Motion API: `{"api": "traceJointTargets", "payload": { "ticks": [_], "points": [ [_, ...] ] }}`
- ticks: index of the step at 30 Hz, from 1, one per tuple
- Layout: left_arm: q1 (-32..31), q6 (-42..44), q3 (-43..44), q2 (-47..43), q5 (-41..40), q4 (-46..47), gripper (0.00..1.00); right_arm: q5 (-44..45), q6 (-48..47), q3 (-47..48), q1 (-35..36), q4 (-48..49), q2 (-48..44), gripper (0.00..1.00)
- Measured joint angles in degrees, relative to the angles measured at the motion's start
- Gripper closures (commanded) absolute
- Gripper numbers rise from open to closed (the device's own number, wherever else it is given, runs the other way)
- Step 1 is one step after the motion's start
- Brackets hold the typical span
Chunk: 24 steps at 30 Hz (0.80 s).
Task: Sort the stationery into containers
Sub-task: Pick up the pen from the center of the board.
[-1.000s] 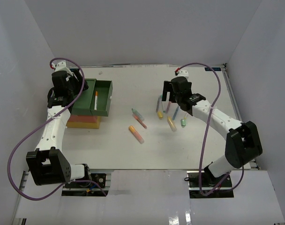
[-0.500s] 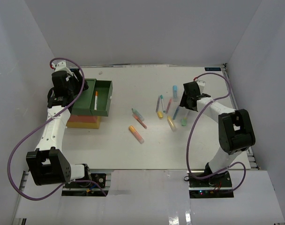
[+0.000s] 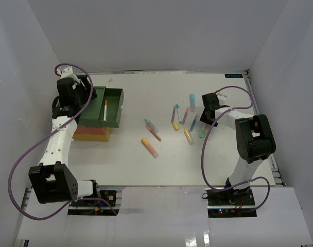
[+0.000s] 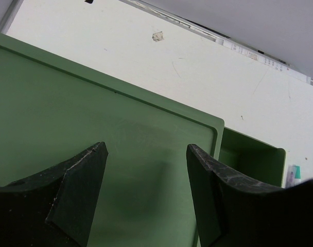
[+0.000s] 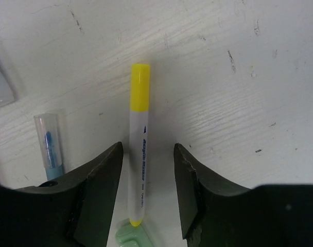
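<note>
While the left gripper [image 4: 146, 149] is hovering over the green bin's [image 4: 69, 128] flat top, jaws standing apart with nothing between them, the right gripper [image 5: 147, 154] is sitting low over the table [image 5: 239, 77]. Its jaws are standing apart and straddling a yellow-capped white marker [image 5: 139, 128], with a gap showing on each side. A blue pen [image 5: 49, 146] is lying just left of the marker. Seen from the top, the green drawer [image 3: 114, 110] is standing pulled out with an orange pen [image 3: 105, 109] lying inside, and loose pens [image 3: 149, 146] are lying scattered on the table between bins and right arm.
</note>
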Motion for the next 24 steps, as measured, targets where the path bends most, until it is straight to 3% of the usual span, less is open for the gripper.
{"api": "traceJointTargets", "payload": {
  "ticks": [8,12,19,24],
  "points": [
    [0.0,0.0,0.0,0.0,0.0,0.0,0.26,1.1,0.3,-1.0,-0.3,1.7,0.0,0.71],
    [0.0,0.0,0.0,0.0,0.0,0.0,0.26,1.0,0.2,-1.5,-0.9,2.3,-0.5,0.89],
    [0.0,0.0,0.0,0.0,0.0,0.0,0.26,1.0,-1.5,-1.8,-1.9,2.2,-2.1,0.92],
    [0.0,0.0,0.0,0.0,0.2,0.0,0.26,-0.4,-4.5,-1.9,-2.3,2.1,-9.2,0.92]
  ]
}}
